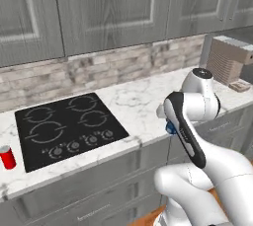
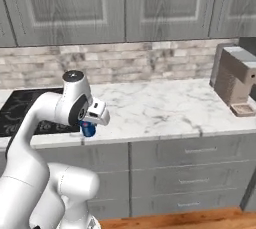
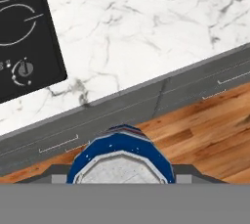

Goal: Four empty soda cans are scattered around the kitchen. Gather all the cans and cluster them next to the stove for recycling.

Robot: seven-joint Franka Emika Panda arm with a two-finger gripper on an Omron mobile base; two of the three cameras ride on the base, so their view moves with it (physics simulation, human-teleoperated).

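My gripper (image 2: 90, 124) is shut on a blue soda can (image 2: 88, 130) with a silvery top, held just in front of the counter's front edge, right of the stove (image 2: 20, 109). In the hand view the blue can (image 3: 120, 150) sits low in the middle between the fingers, over the drawer fronts and wooden floor, with the stove's (image 3: 22, 37) corner at the upper left. From the left base view only a sliver of the blue can (image 1: 170, 129) peeks out behind my forearm. A red soda can (image 1: 7, 157) stands upright on the counter just left of the black stove (image 1: 69, 126).
White marble counter (image 2: 160, 108) stretches right of the stove to a brown boxy appliance (image 2: 232, 80) (image 1: 228, 58) by the wall. Grey wall cabinets (image 1: 113, 8) hang overhead. Grey drawers (image 2: 195, 163) run below the counter, above the wooden floor (image 3: 205, 130).
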